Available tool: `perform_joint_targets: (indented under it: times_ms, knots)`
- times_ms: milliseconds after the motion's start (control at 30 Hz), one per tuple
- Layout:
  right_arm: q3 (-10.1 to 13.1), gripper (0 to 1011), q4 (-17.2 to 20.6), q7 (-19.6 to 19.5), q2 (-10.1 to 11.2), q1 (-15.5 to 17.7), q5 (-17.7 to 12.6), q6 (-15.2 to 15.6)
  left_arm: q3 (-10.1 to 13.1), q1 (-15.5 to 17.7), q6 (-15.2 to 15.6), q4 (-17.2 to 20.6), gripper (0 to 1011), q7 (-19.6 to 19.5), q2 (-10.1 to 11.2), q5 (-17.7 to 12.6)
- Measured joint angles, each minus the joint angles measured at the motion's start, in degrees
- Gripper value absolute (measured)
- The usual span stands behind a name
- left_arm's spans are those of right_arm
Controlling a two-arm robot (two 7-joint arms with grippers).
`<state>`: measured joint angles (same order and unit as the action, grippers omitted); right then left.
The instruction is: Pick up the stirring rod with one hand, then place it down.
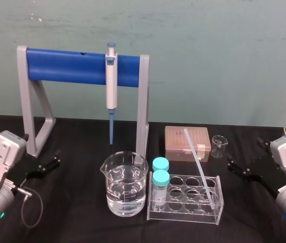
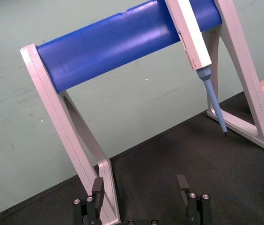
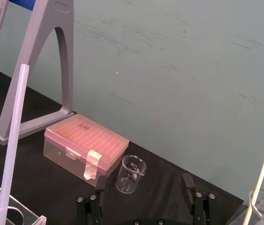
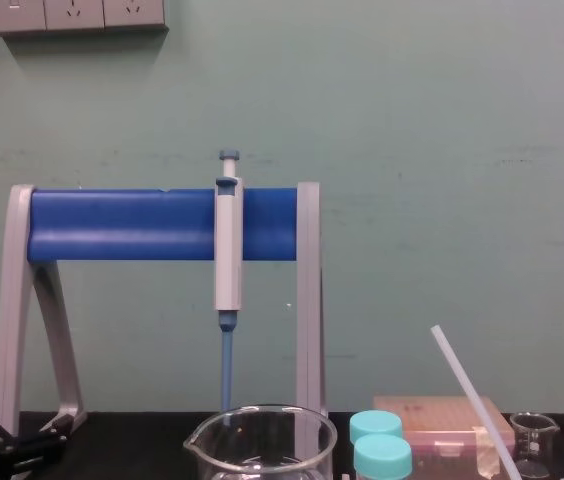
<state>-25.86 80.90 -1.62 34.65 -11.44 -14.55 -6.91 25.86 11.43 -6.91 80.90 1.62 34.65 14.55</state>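
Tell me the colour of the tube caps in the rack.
Teal caps, best in the head view.

No legible text, brand, number or sign is found. The small glass beaker [image 3: 131, 174] carries white printed markings, too small to read. The pipette [image 2: 193, 42] body shows faint dark marks along one edge, likewise illegible.

Table: you have a black surface [image 1: 82, 223] running back to a green wall.
Back left: your grey pipette stand [image 1: 142, 116] with the blue bar stands on both feet.
Front centre: a large glass beaker [image 1: 124, 185] part-filled with clear liquid sits just left of a clear tube rack [image 1: 186, 200].
Back right: a pink tip box [image 1: 176, 144] has a small empty beaker [image 1: 218, 146] just beside it.
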Motion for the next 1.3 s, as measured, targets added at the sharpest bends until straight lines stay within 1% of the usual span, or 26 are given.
perform_joint_targets:
  times_ms: [1300]
  knots:
    - [0.00,1003,0.00,0.00,0.00,0.00,0.00,0.00,0.00,0.00,0.00,0.00,1000,0.00,0.00,0.00]
